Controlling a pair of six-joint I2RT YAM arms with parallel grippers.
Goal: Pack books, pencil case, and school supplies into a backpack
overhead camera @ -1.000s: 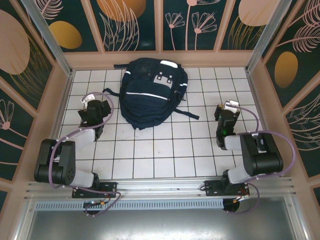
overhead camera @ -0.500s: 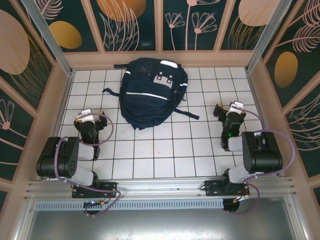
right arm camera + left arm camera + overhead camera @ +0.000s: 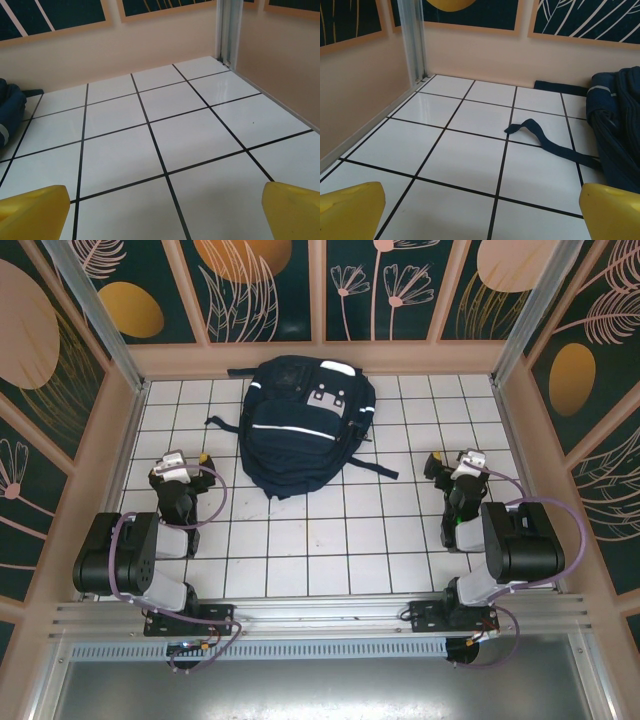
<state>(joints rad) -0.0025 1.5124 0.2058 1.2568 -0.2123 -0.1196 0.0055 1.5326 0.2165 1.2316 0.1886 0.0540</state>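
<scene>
The navy-blue backpack (image 3: 300, 425) lies at the back middle of the white tiled table, zipped shut as far as I can see, with white stripes and grey patches on top. Its side (image 3: 620, 120) shows at the right of the left wrist view, and a dark strap (image 3: 545, 140) trails across the tiles. A corner of it (image 3: 10, 112) shows at the left of the right wrist view. My left gripper (image 3: 180, 464) is open over bare tiles to the left of the backpack, with nothing between its yellow fingertips (image 3: 350, 210). My right gripper (image 3: 457, 460) is open to the right. The books, pencil case and school supplies are out of view.
Peach walls (image 3: 320, 358) close in the table on the back and both sides. Metal posts (image 3: 415, 40) stand in the back corners. White tiles (image 3: 320, 530) stretch between the two arms and in front of the backpack.
The left arm has drawn back slightly toward the near edge, away from the backpack's side. The right gripper has opened wider.
</scene>
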